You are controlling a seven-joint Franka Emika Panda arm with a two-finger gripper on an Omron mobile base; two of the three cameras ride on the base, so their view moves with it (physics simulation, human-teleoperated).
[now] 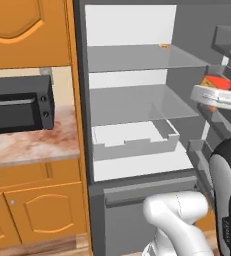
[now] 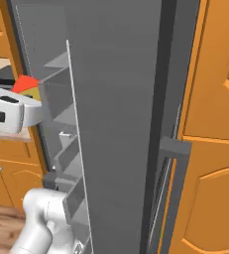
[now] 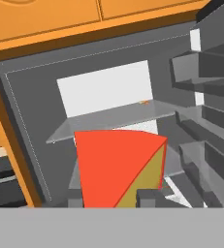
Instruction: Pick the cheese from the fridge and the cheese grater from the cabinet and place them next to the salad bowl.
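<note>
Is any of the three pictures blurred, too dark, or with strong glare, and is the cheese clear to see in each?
Left base view: evenly lit, slightly soft, no glare; the cheese is a small patch above the gripper. Right base view: flat light; the grey fridge door blocks much, cheese small at the left. Hand view: sharp and bright; the cheese is large and close.

**Surfaces and finishes**

The cheese (image 3: 113, 169) looks smooth and matt, orange-red with a dull yellowish face. The fridge (image 1: 137, 125) is flat grey outside, with a matt white interior. At 9 o'clock, a black microwave (image 1: 19, 102) sits on a mottled stone-look counter (image 1: 32, 145). The cabinet (image 1: 27, 32) is satin orange wood.
</note>
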